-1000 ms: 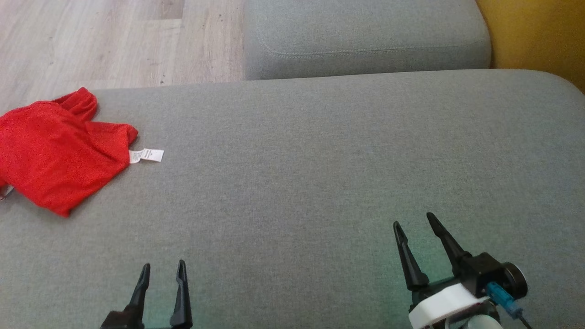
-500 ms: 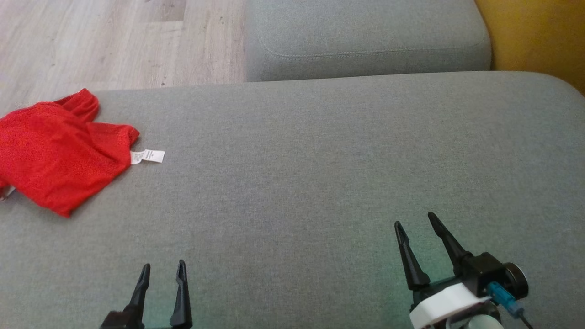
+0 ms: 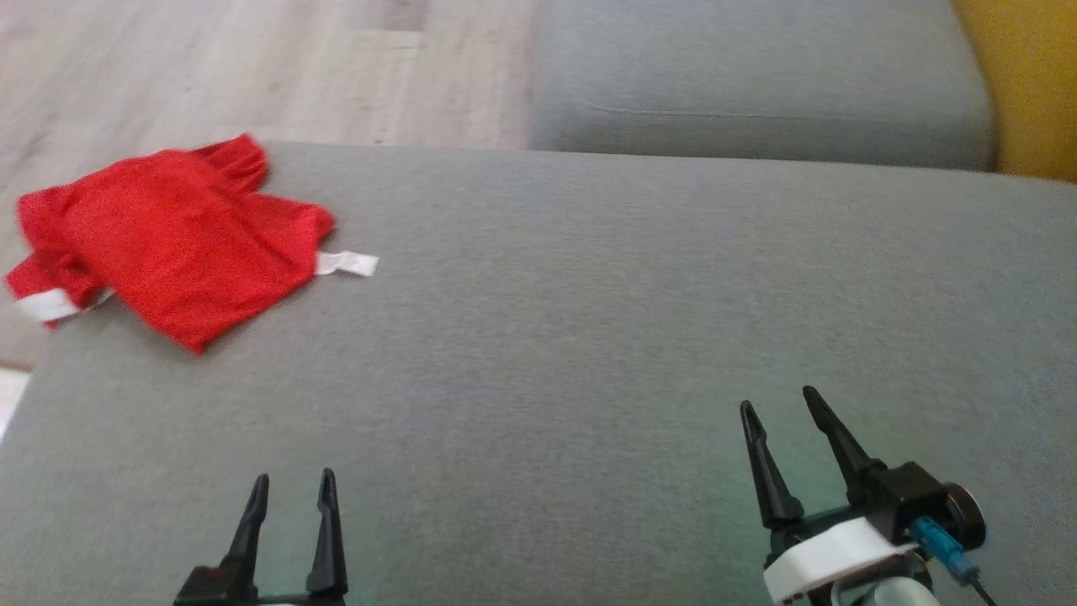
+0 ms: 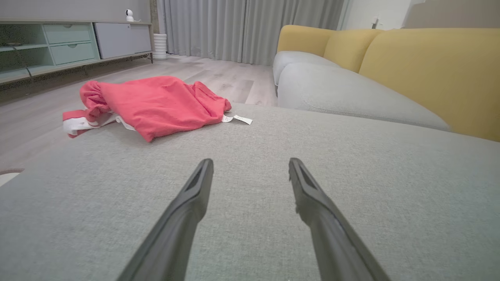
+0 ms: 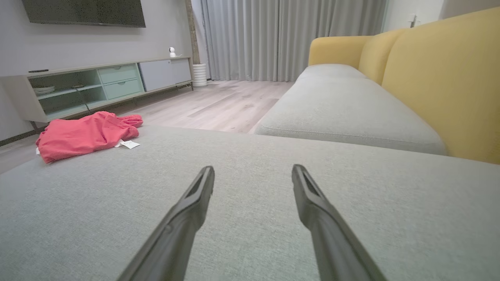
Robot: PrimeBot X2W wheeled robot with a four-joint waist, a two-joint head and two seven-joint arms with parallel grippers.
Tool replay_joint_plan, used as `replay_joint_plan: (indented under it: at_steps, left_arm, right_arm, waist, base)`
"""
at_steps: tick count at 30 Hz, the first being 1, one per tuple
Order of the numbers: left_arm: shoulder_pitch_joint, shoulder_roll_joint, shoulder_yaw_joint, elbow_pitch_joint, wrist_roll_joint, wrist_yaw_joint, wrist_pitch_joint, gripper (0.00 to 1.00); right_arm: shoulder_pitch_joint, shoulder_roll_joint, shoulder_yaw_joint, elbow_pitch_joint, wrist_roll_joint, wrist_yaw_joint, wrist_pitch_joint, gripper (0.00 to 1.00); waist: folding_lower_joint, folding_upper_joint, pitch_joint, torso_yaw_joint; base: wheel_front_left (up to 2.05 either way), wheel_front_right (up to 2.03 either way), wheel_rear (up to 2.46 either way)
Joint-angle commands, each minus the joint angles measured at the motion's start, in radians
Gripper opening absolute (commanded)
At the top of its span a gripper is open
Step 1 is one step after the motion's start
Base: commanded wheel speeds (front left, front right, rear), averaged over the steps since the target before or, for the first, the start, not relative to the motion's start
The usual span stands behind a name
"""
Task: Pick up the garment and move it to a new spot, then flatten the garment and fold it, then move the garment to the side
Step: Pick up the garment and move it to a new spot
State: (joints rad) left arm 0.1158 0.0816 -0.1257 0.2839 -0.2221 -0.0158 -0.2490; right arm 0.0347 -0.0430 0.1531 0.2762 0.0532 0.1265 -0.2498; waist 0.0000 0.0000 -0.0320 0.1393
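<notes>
Your head camera has swung toward the robot's left in the last half second, so the whole scene sits further right in that view; the garment lies where it lay on the cushion, and both grippers keep their low places. You have the red garment [image 3: 177, 236] crumpled at the far left corner of the grey seat cushion [image 3: 589, 320], close to the edge that borders the wooden floor [image 3: 252, 76]. A white label [image 3: 347, 263] sticks out of it onto the cushion on the right, and a strip of white trim [image 3: 42, 305] shows at its left end. Your left gripper [image 3: 294, 476] is low at the near left, its fingers parted with nothing between them, well apart from the garment ahead and to its left. Your right gripper [image 3: 778, 398] is at the near right, its fingers likewise spread and empty above bare cushion. A second grey cushion [image 3: 757, 84] lies beyond, next to the yellow backrest [image 3: 1026, 84]
</notes>
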Motion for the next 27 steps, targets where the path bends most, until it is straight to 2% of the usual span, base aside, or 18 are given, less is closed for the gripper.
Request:
replay_joint_plan:
  at_steps: [1,7,13,20,27]
  left_arm:
    - [-0.041,0.012,0.034,-0.037,-0.009,0.009,-0.006,1.00]
    - [-0.026,0.023,0.037,-0.056,-0.015,0.016,0.005,1.00]
    - [-0.010,0.035,0.034,-0.084,-0.015,0.022,0.020,1.00]
    - [0.004,0.045,0.033,-0.105,-0.019,0.027,0.030,1.00]
    - [0.017,0.048,0.032,-0.126,-0.026,0.035,0.031,1.00]
  right_arm:
    - [-0.022,-0.007,0.024,-0.035,0.006,0.004,-0.012,1.00]
    - [-0.021,-0.007,0.035,-0.033,0.017,0.004,-0.012,1.00]
    - [-0.020,-0.007,0.046,-0.033,0.027,0.004,-0.012,1.00]
    - [-0.020,-0.007,0.056,-0.032,0.034,0.004,-0.012,1.00]
    - [-0.021,-0.007,0.066,-0.035,0.031,0.004,-0.012,1.00]
  waist:
    - [0.0000,0.0000,-0.006,0.064]
    - [0.0000,0.0000,-0.013,0.165]
    - [0.0000,0.0000,-0.022,0.235]
    - [0.0000,0.0000,-0.026,0.270]
    - [0.0000,0.0000,-0.018,0.274]
  base:
    - [0.00,0.00,0.00]
    - [0.00,0.00,0.00]
    - [0.00,0.00,0.00]
    - [0.00,0.00,0.00]
    - [0.00,0.00,0.00]
